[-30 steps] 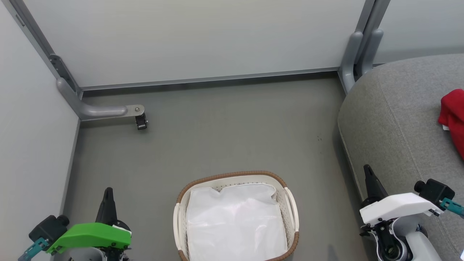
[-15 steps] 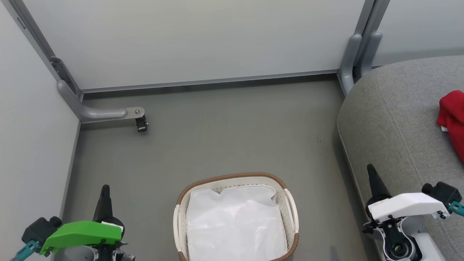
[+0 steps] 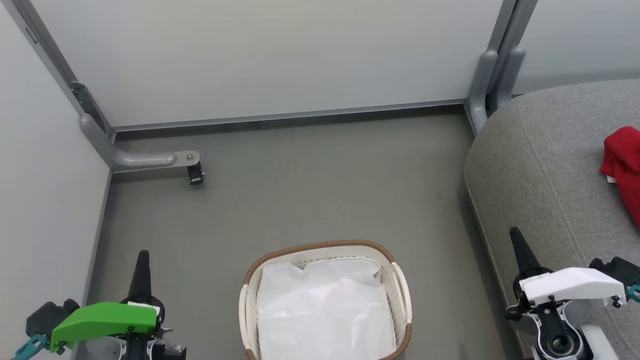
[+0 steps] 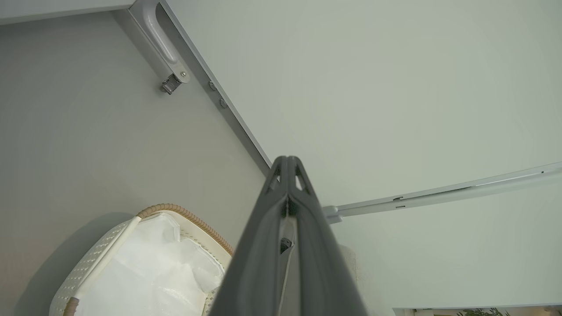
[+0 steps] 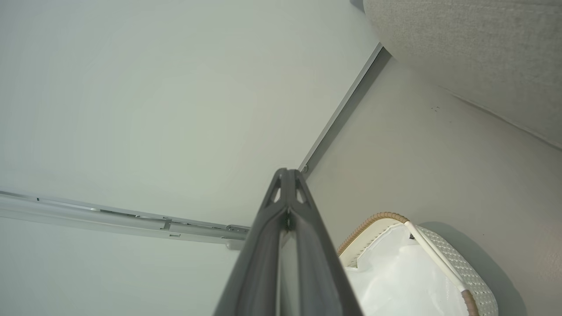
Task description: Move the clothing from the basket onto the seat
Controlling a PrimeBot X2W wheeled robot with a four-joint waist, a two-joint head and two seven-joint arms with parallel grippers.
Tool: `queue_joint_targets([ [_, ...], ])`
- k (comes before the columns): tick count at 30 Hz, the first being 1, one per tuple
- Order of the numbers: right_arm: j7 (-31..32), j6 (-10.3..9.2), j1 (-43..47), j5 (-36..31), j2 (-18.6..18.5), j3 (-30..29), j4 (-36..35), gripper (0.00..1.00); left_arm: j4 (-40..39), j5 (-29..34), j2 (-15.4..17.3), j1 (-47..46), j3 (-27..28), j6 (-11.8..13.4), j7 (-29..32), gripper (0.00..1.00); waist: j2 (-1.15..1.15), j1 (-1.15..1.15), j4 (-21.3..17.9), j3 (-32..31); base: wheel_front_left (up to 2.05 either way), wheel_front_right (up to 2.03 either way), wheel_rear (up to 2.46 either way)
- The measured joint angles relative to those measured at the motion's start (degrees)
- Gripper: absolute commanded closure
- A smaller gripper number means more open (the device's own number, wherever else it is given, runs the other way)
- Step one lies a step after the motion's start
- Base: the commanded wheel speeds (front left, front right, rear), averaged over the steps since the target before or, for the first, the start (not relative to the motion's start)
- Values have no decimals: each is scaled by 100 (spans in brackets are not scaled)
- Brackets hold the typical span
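The white perforated basket (image 3: 402,295) with its brown woven rim stands on the floor at bottom centre, holding just its white liner (image 3: 322,310). Red clothing (image 3: 622,162) lies on the grey seat (image 3: 540,165) at the right edge, partly cut off by the frame. My left gripper (image 3: 142,257) is at the lower left, left of the basket, fingers pressed together with nothing in them. My right gripper (image 3: 515,235) sits at the lower right beside the seat's front edge, also shut and empty. The wrist views show the basket (image 4: 175,213) (image 5: 461,267) below each closed finger pair (image 4: 287,164) (image 5: 287,175).
Grey floor (image 3: 310,185) spreads ahead of the basket. Pale partition panels (image 3: 280,55) close off the back and left. A metal foot with a small caster (image 3: 194,172) juts from the left corner; a grey post base (image 3: 492,80) stands by the seat.
The whole head view has shifted slightly, so the camera moved. Both grippers sit at about the same height in the picture and remain shut.
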Motion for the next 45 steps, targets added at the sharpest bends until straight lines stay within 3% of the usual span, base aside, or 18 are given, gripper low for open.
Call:
queue_joint_targets([
  [45, 550, -2, 131, 2174, -14, -268, -367, 100, -377, -2087, 8, -41, 215, 0, 569, 100, 0, 0, -20, -166, 0, 0, 0],
])
